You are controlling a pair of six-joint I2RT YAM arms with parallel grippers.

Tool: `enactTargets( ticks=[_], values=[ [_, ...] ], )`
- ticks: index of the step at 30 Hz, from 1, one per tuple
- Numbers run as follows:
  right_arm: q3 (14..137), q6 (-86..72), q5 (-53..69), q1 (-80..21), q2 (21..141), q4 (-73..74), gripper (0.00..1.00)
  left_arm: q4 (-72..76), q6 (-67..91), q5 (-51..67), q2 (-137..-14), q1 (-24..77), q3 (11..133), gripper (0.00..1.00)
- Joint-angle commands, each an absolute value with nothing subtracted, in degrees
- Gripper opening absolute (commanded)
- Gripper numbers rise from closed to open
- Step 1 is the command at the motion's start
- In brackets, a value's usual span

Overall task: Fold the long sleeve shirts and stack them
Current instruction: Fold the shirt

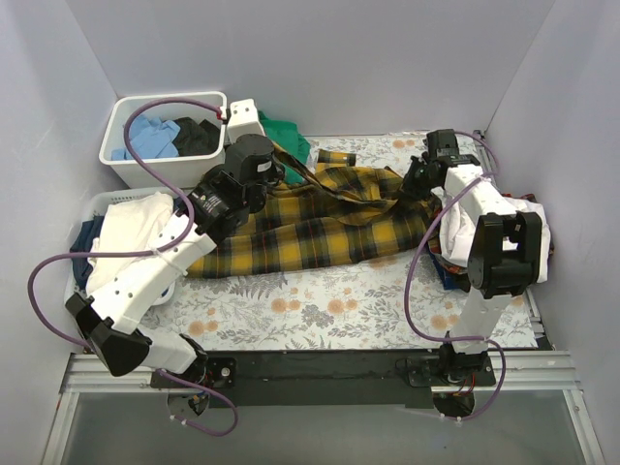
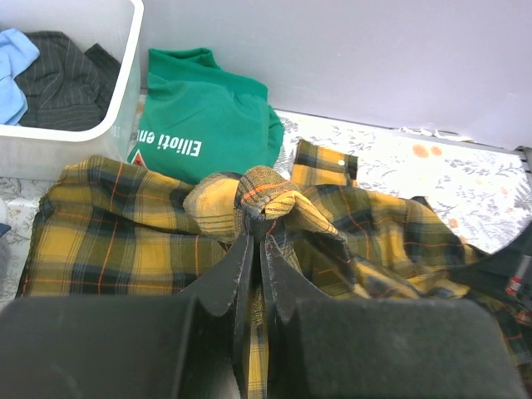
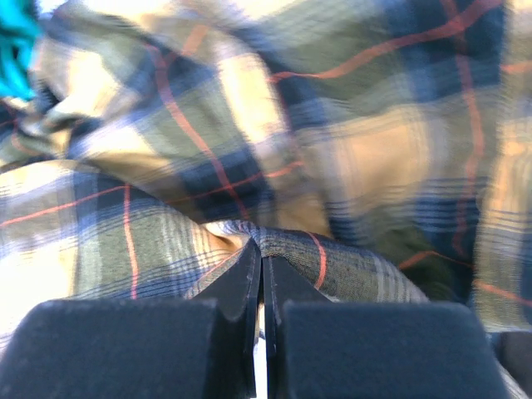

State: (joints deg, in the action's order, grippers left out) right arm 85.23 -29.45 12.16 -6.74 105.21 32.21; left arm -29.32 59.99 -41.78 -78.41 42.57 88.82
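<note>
Left pincer (image 2: 255,235) is clamped on a bunched fold of the plaid shirt (image 2: 108,233). Right pincer (image 3: 262,253) is clamped on the same shirt's cloth near its right end. The shirt lies crumpled across the back of the desk (image 1: 291,310), unfolded. Grips toward opposite ends appear intended to spread it flat for folding.
</note>
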Motion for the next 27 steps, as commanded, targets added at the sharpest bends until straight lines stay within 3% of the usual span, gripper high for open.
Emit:
enactTargets(
  ticks=[1,8,16,27],
  values=[
    [80.4,-31.7,11.6,-4.0,101.7,29.0,0.01,-29.0,61.7,-41.4,-77.1,41.6,85.7,0.0],
    [73.8,-32.3,13.3,-2.0,98.4,26.5,0.01,-36.4,70.6,-41.7,-73.4,41.4,77.4,0.0],
    [70.9,-31.6,17.1,-2.0,99.3,25.8,0.01,-54.9,96.5,-50.4,-69.6,40.3,64.9,0.0],
    [70.8,-28.8,21.0,-2.0,102.0,26.5,0.01,-54.5,97.3,-45.0,-72.7,31.3,59.2,0.0]
  ],
)
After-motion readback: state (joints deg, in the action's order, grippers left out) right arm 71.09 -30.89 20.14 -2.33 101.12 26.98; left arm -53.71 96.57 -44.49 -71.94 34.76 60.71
